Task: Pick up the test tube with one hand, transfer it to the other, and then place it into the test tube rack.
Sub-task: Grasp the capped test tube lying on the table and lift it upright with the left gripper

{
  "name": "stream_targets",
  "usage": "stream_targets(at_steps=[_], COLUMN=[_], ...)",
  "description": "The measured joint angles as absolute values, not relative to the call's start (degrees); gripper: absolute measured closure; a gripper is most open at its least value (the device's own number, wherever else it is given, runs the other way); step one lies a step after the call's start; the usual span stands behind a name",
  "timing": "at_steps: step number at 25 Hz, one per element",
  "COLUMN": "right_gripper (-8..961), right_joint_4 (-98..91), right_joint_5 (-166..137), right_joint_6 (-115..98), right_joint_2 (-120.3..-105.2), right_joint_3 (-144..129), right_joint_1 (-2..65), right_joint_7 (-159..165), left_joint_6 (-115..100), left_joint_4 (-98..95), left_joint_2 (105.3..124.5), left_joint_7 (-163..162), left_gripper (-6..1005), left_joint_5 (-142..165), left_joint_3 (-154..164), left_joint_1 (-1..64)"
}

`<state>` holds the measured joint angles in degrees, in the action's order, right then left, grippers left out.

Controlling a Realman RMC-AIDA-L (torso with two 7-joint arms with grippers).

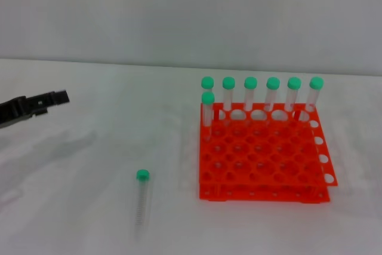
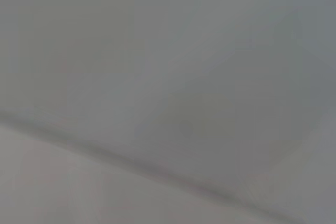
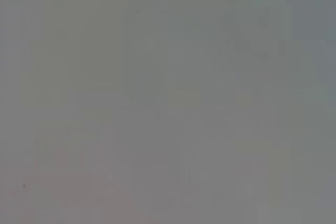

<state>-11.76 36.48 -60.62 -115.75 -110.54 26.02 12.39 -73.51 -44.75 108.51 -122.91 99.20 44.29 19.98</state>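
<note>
A slim clear test tube (image 1: 142,198) with a green cap lies flat on the white table, cap pointing away from me, left of the test tube rack (image 1: 262,159). The orange-red rack stands right of centre. Several more green-capped tubes (image 1: 250,92) stand upright along its back row and back-left corner. My left gripper (image 1: 55,98), black, reaches in from the far left edge above the table, well back and left of the lying tube, with nothing in it. My right gripper is out of view. The right wrist view shows only blank grey surface; the left also shows a dark slanting edge.
The white table (image 1: 89,147) runs back to a pale wall (image 1: 179,16). Bare surface separates the left gripper from the lying tube, and the tube from the rack.
</note>
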Motion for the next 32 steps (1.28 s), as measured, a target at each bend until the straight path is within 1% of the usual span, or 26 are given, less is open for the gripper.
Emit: stream_targets(at_steps=[1, 2, 3, 4, 5, 7, 8, 9, 12, 14, 15, 17, 18, 20, 23, 24, 25, 29, 32], right_gripper=[224, 224, 225, 225, 226, 227, 227, 228, 229, 230, 230, 231, 232, 233, 234, 234, 235, 237, 238], right_joint_4=[-11.75, -11.67, -11.55, -11.39, -11.23, -11.05, -11.02, -11.01, -10.95, -10.78, -10.65, -10.56, -10.55, -10.54, -10.53, -10.53, -10.42, -10.36, -10.36], right_joint_5=[36.50, 36.49, 36.48, 36.50, 36.49, 36.49, 36.48, 36.48, 36.46, 36.46, 36.47, 36.47, 36.47, 36.47, 36.47, 36.47, 36.48, 36.48, 36.48], right_joint_6=[-60.64, -60.64, -60.64, -60.65, -60.65, -60.65, -60.65, -60.65, -60.65, -60.65, -60.65, -60.65, -60.65, -60.65, -60.65, -60.65, -60.64, -60.64, -60.65], right_joint_2=[-115.75, -115.75, -115.75, -115.75, -115.75, -115.72, -115.70, -115.69, -115.64, -115.59, -115.57, -115.57, -115.57, -115.57, -115.57, -115.57, -115.57, -115.54, -115.48], right_joint_3=[-110.54, -110.55, -110.55, -110.55, -110.56, -110.56, -110.57, -110.57, -110.57, -110.57, -110.57, -110.57, -110.57, -110.57, -110.57, -110.57, -110.57, -110.57, -110.57], right_joint_1=[26.09, 26.20, 26.25, 26.34, 26.43, 26.54, 26.60, 26.63, 26.72, 26.77, 26.80, 26.89, 26.90, 26.94, 27.04, 27.04, 27.29, 27.42, 27.50], right_joint_7=[12.39, 12.39, 12.39, 12.39, 12.39, 12.38, 12.39, 12.39, 12.39, 12.39, 12.39, 12.38, 12.36, 12.35, 12.34, 12.34, 12.33, 12.32, 12.30], left_joint_6=[-73.67, -73.67, -74.53, -75.18, -75.18, -78.56, -78.56, -82.32, -87.28, -87.28, -92.18, -95.16, -95.16, -99.24, -100.24, -102.42, -102.59, -102.94, -102.81], left_joint_4=[-46.56, -46.56, -49.87, -50.47, -50.47, -51.20, -51.20, -51.30, -51.69, -51.69, -51.78, -51.64, -51.64, -51.51, -51.41, -49.50, -48.89, -45.23, -42.81], left_joint_2=[108.10, 108.10, 107.06, 106.67, 106.67, 105.20, 105.20, 103.89, 103.05, 103.05, 102.28, 101.60, 101.60, 100.55, 100.43, 100.61, 100.73, 101.43, 102.46], left_joint_7=[-127.82, -127.82, -139.00, -141.01, -141.01, -144.71, -144.71, -148.29, -151.80, -151.80, -154.96, -157.74, -157.74, -162.35, -163.34, -165.88, -166.18, -167.58, -168.84], left_gripper=[112, 112, 112, 112, 112, 113, 113, 113, 113, 113, 114, 114, 114, 114, 114, 114, 114, 115, 115], left_joint_5=[103.88, 103.88, 113.99, 115.87, 115.87, 120.02, 120.02, 123.88, 128.95, 128.95, 132.43, 134.52, 134.52, 136.14, 136.17, 136.51, 136.59, 137.05, 138.18], left_joint_3=[44.23, 44.23, 44.12, 44.13, 44.13, 44.25, 44.25, 44.34, 44.36, 44.36, 44.70, 45.99, 45.99, 48.95, 49.45, 50.54, 50.96, 54.29, 56.07], left_joint_1=[20.92, 20.92, 23.96, 24.96, 24.96, 28.40, 28.40, 32.11, 36.57, 36.57, 40.84, 43.07, 43.07, 45.86, 46.51, 49.12, 49.60, 51.38, 52.28])
